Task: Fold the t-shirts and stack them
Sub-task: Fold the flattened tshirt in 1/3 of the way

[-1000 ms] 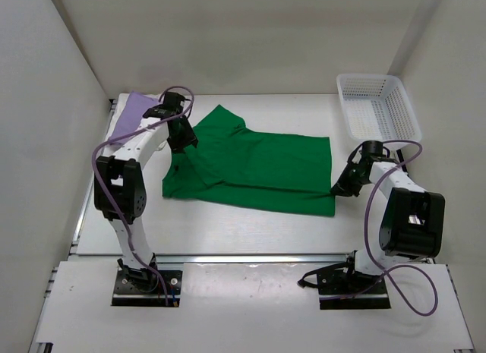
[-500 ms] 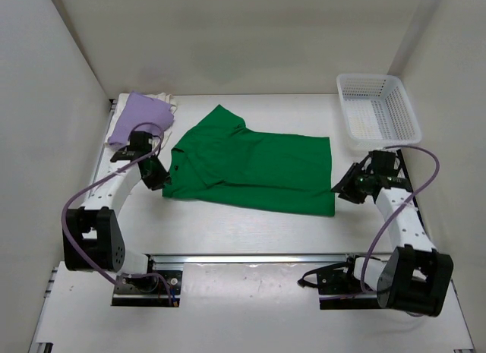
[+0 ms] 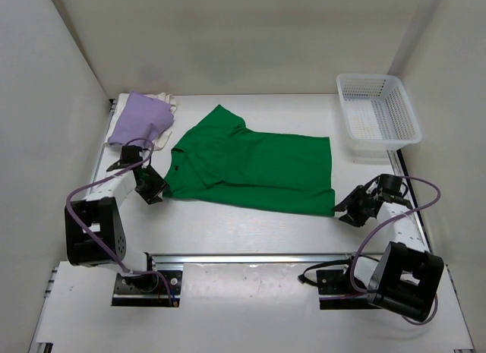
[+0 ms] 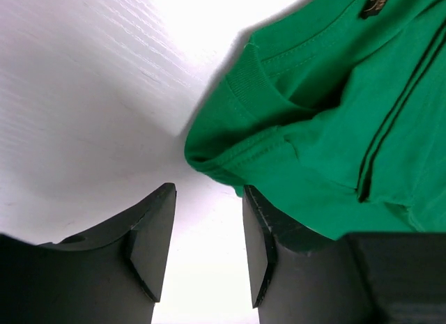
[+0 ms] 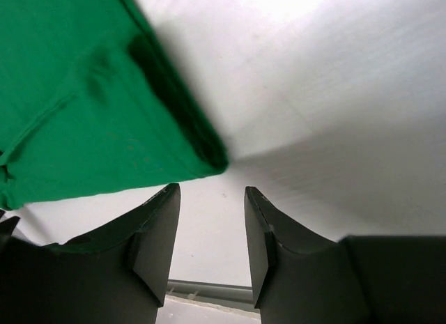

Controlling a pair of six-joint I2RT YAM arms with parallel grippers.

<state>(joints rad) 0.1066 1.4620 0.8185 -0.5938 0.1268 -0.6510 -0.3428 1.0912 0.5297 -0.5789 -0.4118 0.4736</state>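
Across the middle of the surface [image 3: 228, 225] you have the green t-shirt [image 3: 250, 167] lying flat, already folded lengthwise, its collar toward the left edge and its hem toward the right edge. In the far left corner the lavender t-shirt [image 3: 140, 118] sits folded on top of the cream-white t-shirt [image 3: 168, 102], of which only a small edge shows behind it. Your left end effector [image 3: 152, 187] is low over the surface just beside the green collar, its fingers spread with only bare surface between them; the collar rib lies just ahead of the fingertips. Your right end effector [image 3: 346, 209] is near the right edge, just beside the shirt's near hem corner, fingers likewise spread and empty, apart from the cloth. The white lattice basket [image 3: 376, 119] stands in the far right corner.
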